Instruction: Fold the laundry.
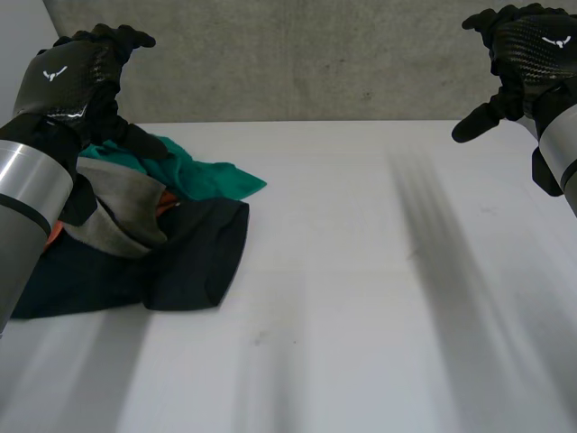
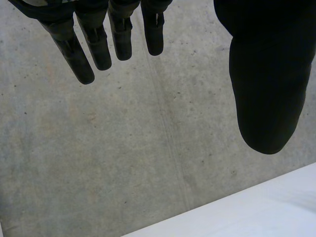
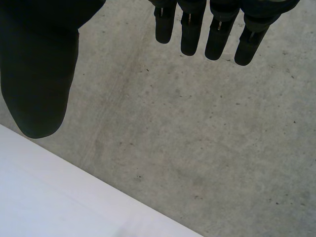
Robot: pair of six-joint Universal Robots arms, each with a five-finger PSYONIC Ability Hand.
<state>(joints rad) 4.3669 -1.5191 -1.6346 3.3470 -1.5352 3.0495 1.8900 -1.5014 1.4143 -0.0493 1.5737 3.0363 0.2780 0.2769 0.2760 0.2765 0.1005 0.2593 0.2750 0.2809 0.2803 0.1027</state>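
Observation:
A heap of laundry lies on the white table [image 1: 361, 298] at the left: a dark navy garment [image 1: 194, 257], a grey-beige piece [image 1: 117, 212], a teal cloth [image 1: 203, 176] and a sliver of orange [image 1: 165, 203]. My left hand [image 1: 77, 77] is raised above the heap's far left side, fingers [image 2: 98, 44] straight, thumb [image 2: 266, 89] apart, holding nothing. My right hand [image 1: 527, 54] is raised at the far right, well away from the clothes, fingers [image 3: 217, 34] straight, thumb [image 3: 39, 74] apart, also empty.
A grey concrete floor shows beyond the table's far edge [image 2: 247, 202]. The table's far edge [image 3: 74, 182] also shows beneath the right hand. The left forearm [image 1: 27, 207] overlaps the heap's left side.

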